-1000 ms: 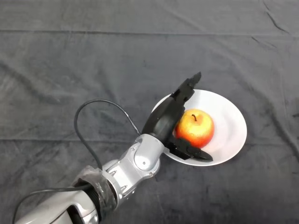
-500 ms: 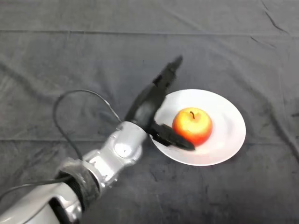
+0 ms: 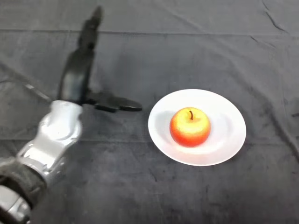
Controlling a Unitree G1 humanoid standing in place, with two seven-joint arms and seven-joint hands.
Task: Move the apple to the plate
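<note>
Apple (image 3: 189,127) sits upright on the white plate (image 3: 228,116), roughly centred, stem up, not touching the rim. Plate rests on the dark-clothed surface (image 3: 196,46), right of centre in the head view.

Left hand (image 3: 80,77) is well apart from the plate, out to the left over bare cloth. Hand is spread: fingers straight and pointing away from the robot, thumb sticking out sideways toward the plate. It holds nothing.

Judgement: placement step looks complete, since the apple lies on the plate and the hand is clear of it. Step in hand is the retreat. Next move calls for little: bring the arm to a rest pose, keeping the thumb clear of the plate rim so nothing gets nudged. Apple appears stable; roll risk seems low.
</note>
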